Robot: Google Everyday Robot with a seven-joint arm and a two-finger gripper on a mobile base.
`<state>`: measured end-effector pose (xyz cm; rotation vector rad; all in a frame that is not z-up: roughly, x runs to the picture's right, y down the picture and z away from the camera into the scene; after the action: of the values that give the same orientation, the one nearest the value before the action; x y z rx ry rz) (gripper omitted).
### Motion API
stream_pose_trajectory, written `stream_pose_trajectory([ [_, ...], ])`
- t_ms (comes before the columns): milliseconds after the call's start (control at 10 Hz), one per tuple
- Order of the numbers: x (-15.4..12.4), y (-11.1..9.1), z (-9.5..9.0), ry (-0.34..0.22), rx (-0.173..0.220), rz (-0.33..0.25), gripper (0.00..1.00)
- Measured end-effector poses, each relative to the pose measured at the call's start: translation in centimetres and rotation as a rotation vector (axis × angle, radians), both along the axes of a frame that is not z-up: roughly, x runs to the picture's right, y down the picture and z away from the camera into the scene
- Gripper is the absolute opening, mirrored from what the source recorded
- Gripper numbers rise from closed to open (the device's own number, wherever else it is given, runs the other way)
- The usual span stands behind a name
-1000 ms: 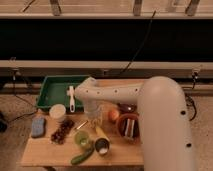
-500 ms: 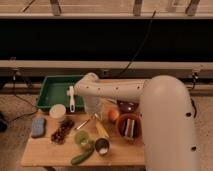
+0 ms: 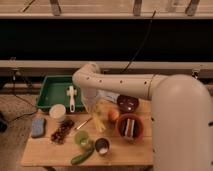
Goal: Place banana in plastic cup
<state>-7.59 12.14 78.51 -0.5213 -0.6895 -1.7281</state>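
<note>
- One white arm reaches in from the right, bends above the green tray [image 3: 49, 94] and points down over the middle of the wooden table [image 3: 47, 152].
- Its gripper [image 3: 96, 110] hangs just right of the tray's near corner, fingers pressed together on the upper end of the banana [image 3: 99, 123].
- The banana hangs nearly upright from the fingertips, its yellow length pointing down toward the tabletop; whether its lower tip touches the wood cannot be told.
- Nearer and a little to the left stands the plastic cup [image 3: 82, 139], translucent green, mouth up, apart from the banana.
- Just right of that cup sits a small metal cup [image 3: 102, 146]; a dark green cucumber [image 3: 82, 157] lies at the near edge below both.
- An orange fruit [image 3: 114, 115] sits just right of the banana, beside a brown bowl [image 3: 131, 131].
- Left of the gripper stand a white container [image 3: 57, 111], a blue sponge [image 3: 38, 126] and a dark cluster of grapes [image 3: 62, 131].
</note>
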Motion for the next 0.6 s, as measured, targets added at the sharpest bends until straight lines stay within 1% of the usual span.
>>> stream_pose_trajectory([
  [200,-2.3,-0.2,-0.6,-0.048,0.014,0.007,0.00],
  [400,-4.9,0.0,-1.1,-0.103,0.012,0.026,0.00],
  [600,-6.2,0.3,-1.7,-0.149,0.006,0.060,0.00],
])
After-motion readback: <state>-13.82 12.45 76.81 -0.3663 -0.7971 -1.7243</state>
